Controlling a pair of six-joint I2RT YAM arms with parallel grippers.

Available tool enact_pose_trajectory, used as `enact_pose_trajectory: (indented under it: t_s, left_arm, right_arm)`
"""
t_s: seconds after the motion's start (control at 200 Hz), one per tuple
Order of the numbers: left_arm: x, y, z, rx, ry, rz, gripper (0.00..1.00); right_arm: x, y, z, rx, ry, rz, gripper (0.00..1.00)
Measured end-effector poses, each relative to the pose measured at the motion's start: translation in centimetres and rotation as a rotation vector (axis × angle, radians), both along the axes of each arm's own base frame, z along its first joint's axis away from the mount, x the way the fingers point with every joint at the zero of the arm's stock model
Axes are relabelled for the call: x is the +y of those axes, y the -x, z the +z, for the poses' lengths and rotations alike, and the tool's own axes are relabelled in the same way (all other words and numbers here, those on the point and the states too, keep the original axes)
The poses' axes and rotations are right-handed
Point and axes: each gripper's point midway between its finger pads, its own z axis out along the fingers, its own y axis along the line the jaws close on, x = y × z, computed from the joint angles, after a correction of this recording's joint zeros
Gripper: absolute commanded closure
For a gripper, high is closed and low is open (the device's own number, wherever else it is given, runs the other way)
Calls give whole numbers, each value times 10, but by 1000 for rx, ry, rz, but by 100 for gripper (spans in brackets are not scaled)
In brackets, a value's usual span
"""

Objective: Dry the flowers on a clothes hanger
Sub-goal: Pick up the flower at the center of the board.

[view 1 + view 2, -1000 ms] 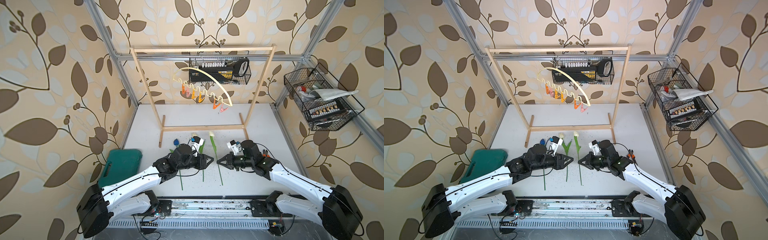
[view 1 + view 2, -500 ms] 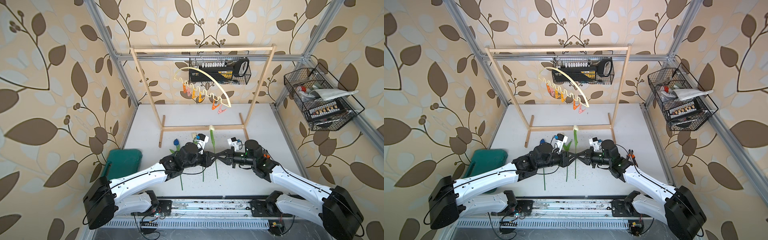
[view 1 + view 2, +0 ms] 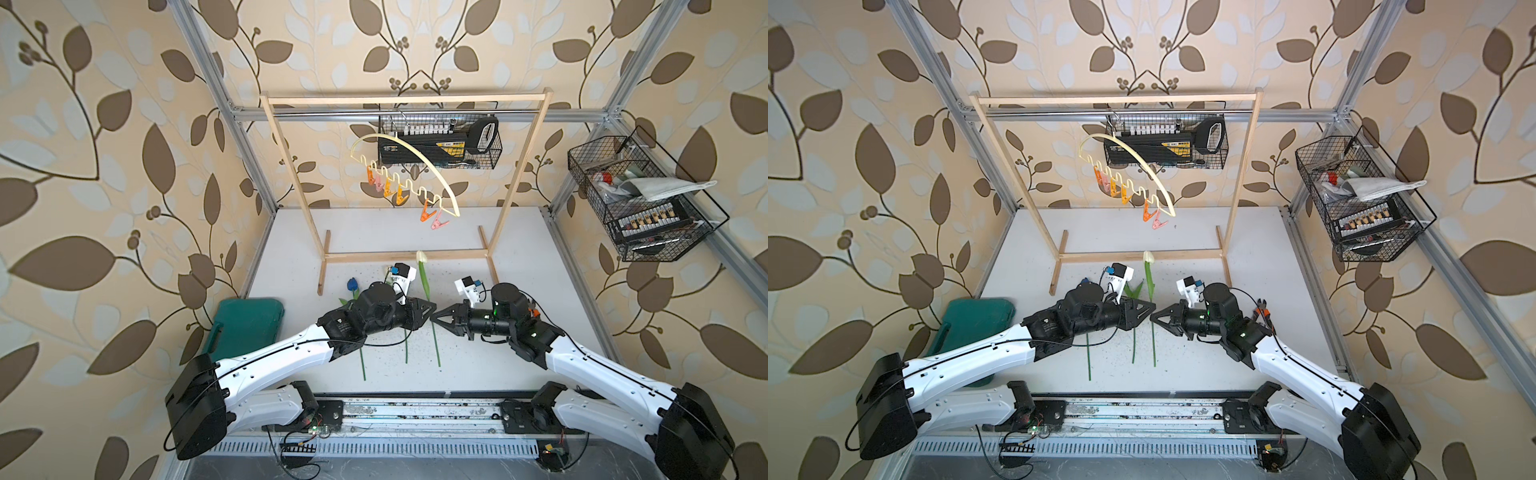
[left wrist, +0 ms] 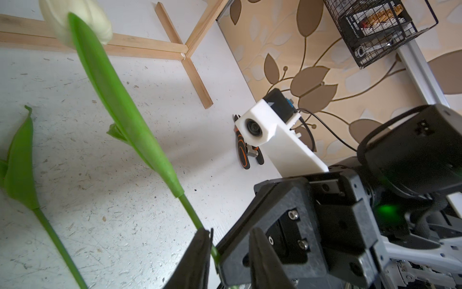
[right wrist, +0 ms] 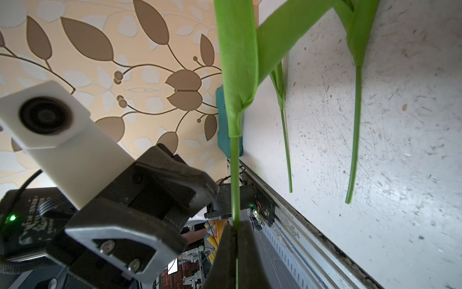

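Hiding middle tulip head: left arm; right tool clamps stem.

Left arm and right arm: white moulded link shells, black joint housings, and a large black shoulder block at each base. A thin black cable runs exposed along each arm.

Left gripper and right gripper: black angular fingers on triangular frames, fastened with silver socket screws.

Each wrist carries a white camera block with a round black lens and a black lead.

A green indicator light is lit on the right wrist housing. There is pale lettering on the left wrist casing, not legible.
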Motion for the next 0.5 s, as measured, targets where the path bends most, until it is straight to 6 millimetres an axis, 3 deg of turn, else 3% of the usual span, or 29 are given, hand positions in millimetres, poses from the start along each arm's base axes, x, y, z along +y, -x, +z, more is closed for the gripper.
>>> enact_pose_trajectory:
  t_s: [0.255, 0.41, 0.5]
  left_arm:
    - [1, 0, -2, 4, -7, 2, 70]
    - [2, -1, -4, 7, -15, 12, 57]
    - [3, -3, -5, 4, -23, 21, 55]
  right_arm:
    - [-1, 1, -1, -5, 12, 3, 100]
    - [-2, 2, 1, -13, 12, 4, 100]
    - [-2, 2, 1, -16, 13, 3, 100]
